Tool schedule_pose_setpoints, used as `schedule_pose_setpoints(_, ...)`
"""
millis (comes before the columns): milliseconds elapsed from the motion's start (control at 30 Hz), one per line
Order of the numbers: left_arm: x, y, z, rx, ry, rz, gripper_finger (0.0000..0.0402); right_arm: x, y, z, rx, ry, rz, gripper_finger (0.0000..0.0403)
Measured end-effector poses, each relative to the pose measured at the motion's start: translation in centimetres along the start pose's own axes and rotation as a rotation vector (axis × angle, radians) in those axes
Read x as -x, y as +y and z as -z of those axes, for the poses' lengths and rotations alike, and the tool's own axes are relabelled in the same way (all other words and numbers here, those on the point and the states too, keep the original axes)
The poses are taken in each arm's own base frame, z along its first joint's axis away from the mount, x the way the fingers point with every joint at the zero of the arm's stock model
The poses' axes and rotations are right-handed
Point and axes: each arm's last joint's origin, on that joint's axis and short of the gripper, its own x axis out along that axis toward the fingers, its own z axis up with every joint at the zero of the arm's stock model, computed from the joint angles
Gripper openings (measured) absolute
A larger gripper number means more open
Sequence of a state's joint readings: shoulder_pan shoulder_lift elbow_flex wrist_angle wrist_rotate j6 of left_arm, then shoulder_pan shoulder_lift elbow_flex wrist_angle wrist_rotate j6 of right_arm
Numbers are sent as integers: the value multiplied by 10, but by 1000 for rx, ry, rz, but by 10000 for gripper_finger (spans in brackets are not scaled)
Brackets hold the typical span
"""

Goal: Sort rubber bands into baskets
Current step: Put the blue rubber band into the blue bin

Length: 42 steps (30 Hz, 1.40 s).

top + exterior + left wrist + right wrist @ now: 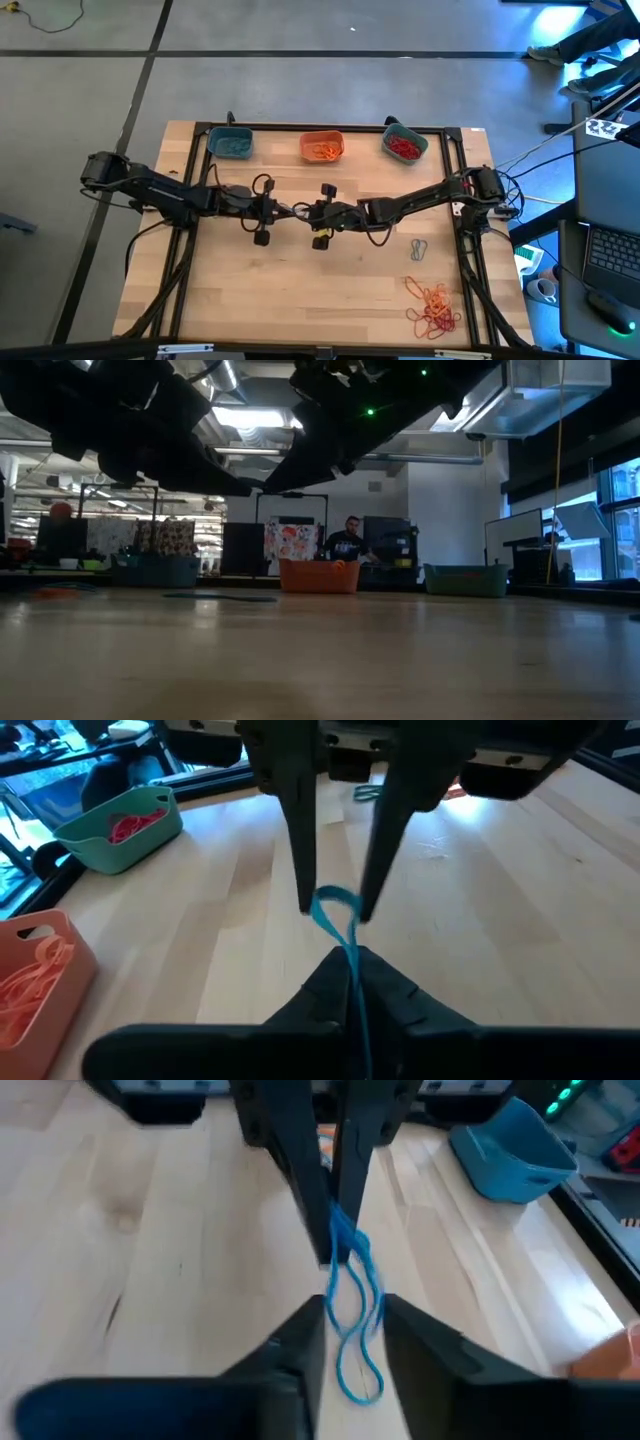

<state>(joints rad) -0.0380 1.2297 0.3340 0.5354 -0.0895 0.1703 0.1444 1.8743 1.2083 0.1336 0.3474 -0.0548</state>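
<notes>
Three baskets stand in a row along the far edge of the wooden counter (pixel 300 280). The orange basket (pixel 322 147) sits in the middle and holds orange rubber bands (pixel 324 152). To one side of it, nearer the left arm, is a blue basket (pixel 231 143); it holds blue rubber bands. On the other side of the orange basket a teal basket (pixel 404 143), turned at an angle, holds red rubber bands (pixel 403 147).

In front of the orange basket, over mid-counter, the two claws meet tip to tip. The left claw (pixel 348 968) is pressed together on a blue rubber band (pixel 352 1305). The right claw (pixel 352 1330) has its fingers apart, the band's loop hanging between them.

Well away from the orange basket, near the counter's front corner on the right arm's side, lies a loose heap of orange and red bands (pixel 434 308), with two grey bands (pixel 418 249) just behind it.
</notes>
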Motion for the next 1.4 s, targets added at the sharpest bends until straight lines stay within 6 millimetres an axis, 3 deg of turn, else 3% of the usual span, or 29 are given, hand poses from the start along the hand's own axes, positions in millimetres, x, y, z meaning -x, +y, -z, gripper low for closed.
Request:
schedule_pose_setpoints(167, 7, 4, -2, -1, 28, -86, 8, 24, -9, -10, -9, 67, -11, 163)
schedule_pose_setpoints(300, 23, 10, -4, -9, 82, -234, 5, 35, -12, -1, -7, 200, -7, 184)
schedule_pose_setpoints(400, 37, 20, -5, -1, 132, -412, 3, 37, -13, 13, -17, 308, 20, 187)
schedule_pose_setpoints(600, 62, 53, 3, 108, 236, -864, 8, 36, -11, 60, -85, 403, 73, 188)
schedule_pose_setpoints(833, 74, 93, 23, 250, 345, -1115, 10, 37, -12, 103, -134, 409, 176, 188)
schedule_pose_setpoints(1067, 81, 115, 40, 353, 413, -1213, 21, 38, -12, 107, -148, 394, 195, 188)
schedule_pose_setpoints(1267, 82, 126, 52, 384, 486, -1259, 89, 37, -12, 107, -150, 390, 192, 188)
schedule_pose_setpoints(1400, 81, 126, 52, 416, 462, -1160, 132, 37, -12, 106, -155, 383, 189, 188)
